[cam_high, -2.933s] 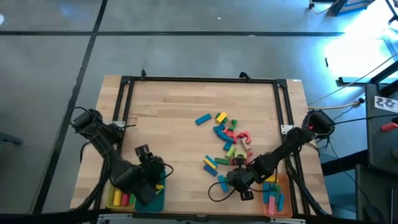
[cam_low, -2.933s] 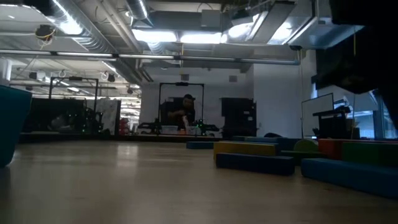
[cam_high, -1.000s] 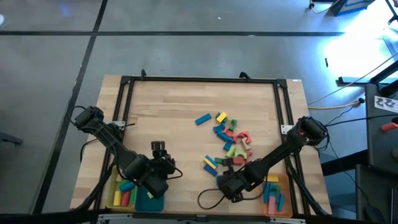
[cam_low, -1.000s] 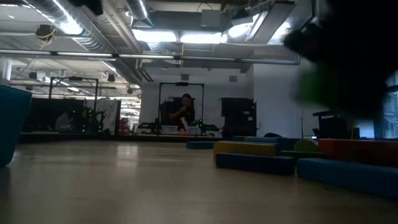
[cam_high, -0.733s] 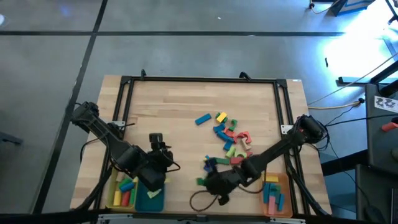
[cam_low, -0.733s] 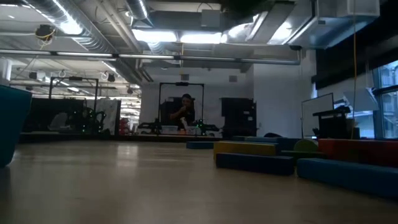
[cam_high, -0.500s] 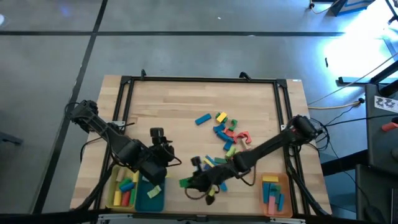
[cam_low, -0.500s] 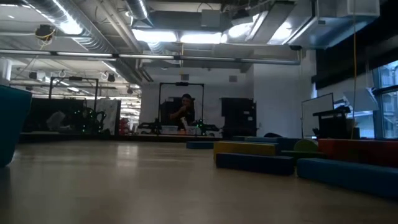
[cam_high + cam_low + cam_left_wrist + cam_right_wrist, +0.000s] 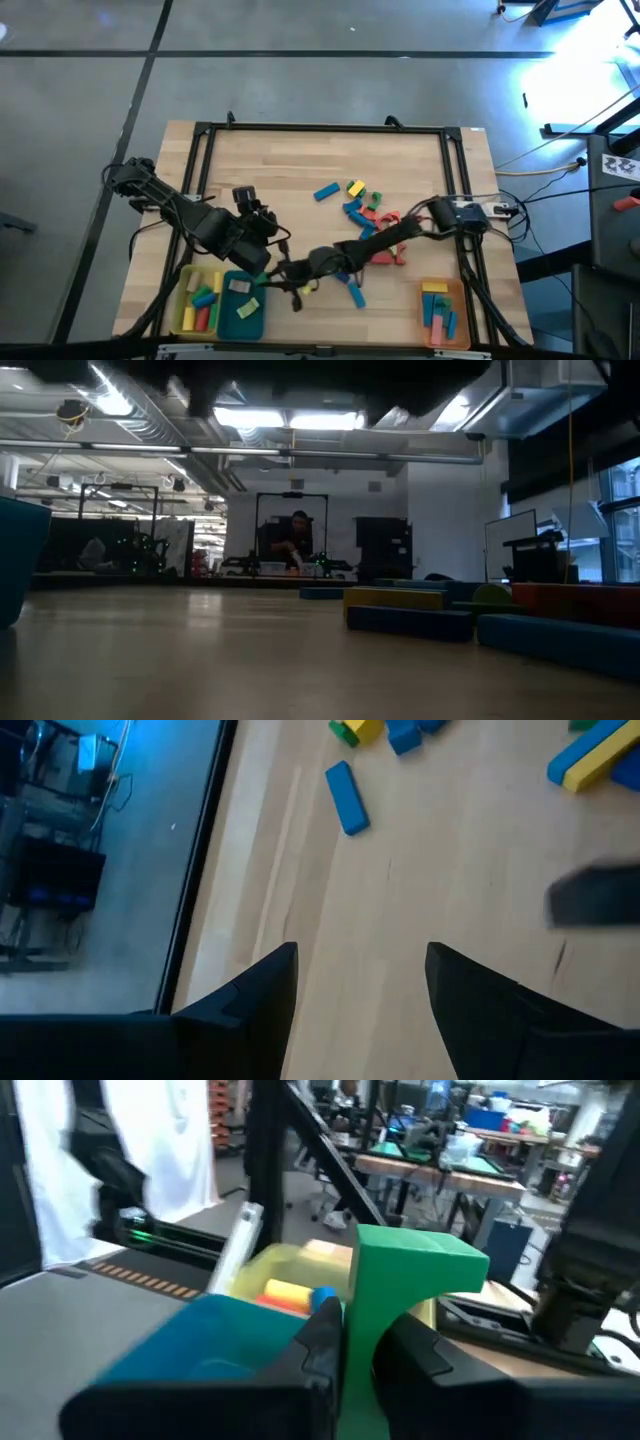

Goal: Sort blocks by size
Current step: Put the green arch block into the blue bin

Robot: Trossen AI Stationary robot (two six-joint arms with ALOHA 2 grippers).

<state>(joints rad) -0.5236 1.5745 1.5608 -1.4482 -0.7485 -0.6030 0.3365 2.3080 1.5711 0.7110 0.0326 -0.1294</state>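
— Though your right arm stretches far across the table, can you see what its gripper [image 9: 355, 1342] has?

— Yes: your right gripper is clamped on a green block [image 9: 405, 1295], just beside the teal tray [image 9: 242, 310]. From above, the block is mostly hidden.

— And your left gripper [image 9: 360, 985]?

— Fingers apart, holding nothing, over bare wood. The loose blocks [image 9: 362, 218] lie mid-table, with more in the yellow tray [image 9: 186, 300] and the orange tray [image 9: 458, 295].

floor [image 9: 80, 150]: grey, seamed | ceiling lights [image 9: 290, 420]: lit | workbenches [image 9: 470, 1165]: cluttered
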